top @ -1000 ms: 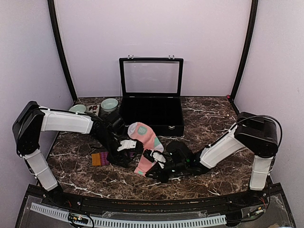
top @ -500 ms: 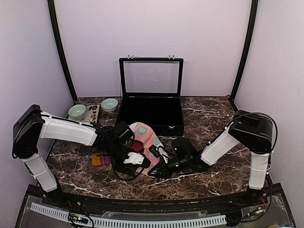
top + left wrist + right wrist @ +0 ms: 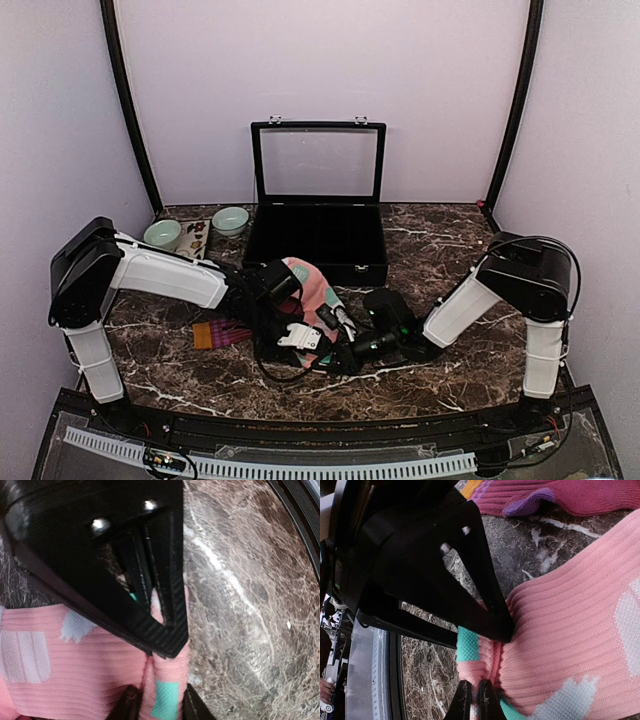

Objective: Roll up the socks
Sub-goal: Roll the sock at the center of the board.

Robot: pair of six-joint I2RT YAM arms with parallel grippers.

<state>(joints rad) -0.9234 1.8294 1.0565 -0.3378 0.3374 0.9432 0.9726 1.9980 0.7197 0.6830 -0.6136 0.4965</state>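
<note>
The salmon-pink sock [image 3: 308, 283] with mint and white patches lies mid-table, its near end folded over. Both grippers meet at that fold. In the left wrist view my left gripper [image 3: 161, 707] has its fingers pressed on either side of a pink fold [image 3: 167, 680] that carries a mint patch. My right gripper [image 3: 474, 702] is shut, and the sock's bunched edge [image 3: 485, 667] runs into its tips. The left gripper [image 3: 300, 338] sits just left of the right gripper [image 3: 338, 348]. The maroon sock [image 3: 222, 332] with purple stripes and orange cuff lies flat to the left, partly under the left arm.
An open black case [image 3: 318, 245] with a raised glass lid stands behind the socks. Two pale green bowls [image 3: 162, 233] [image 3: 230, 218] sit at the back left. Each gripper's black fingers crowd the other's wrist view. The table's front edge [image 3: 300, 412] is close.
The left arm swung right and forward to the pink sock's near end. That end has been folded up, so the sock looks shorter. The left jaws narrowed onto the fold.
</note>
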